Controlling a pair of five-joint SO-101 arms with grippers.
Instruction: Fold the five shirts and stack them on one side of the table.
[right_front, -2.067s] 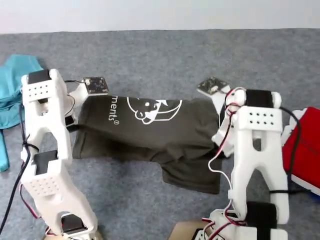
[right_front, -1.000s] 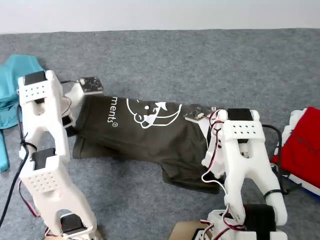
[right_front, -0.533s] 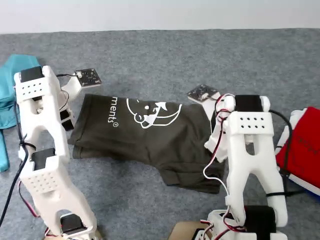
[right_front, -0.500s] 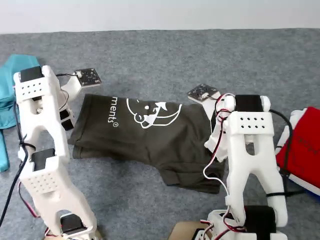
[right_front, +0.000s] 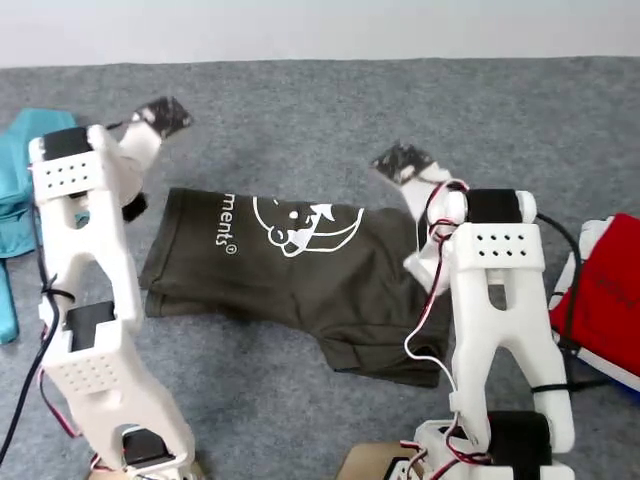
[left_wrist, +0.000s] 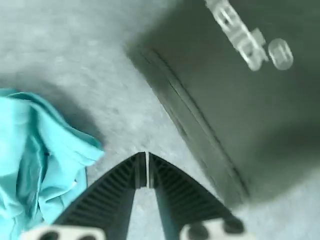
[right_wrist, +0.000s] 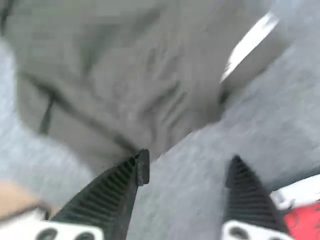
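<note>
Your left hand (left_wrist: 142, 167), closed and empty, hangs beside the dark olive printed shirt (right_front: 300, 270); your right hand (right_wrist: 189, 170) gapes wide over its opposite end.

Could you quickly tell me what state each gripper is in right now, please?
Left gripper: closed, holding nothing.
Right gripper: open, holding nothing.

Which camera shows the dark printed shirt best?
The high view: the dark shirt appears there nearly whole, print included. The left wrist view shows just a hemmed edge and some print; the right wrist view, a wrinkled part.
</note>
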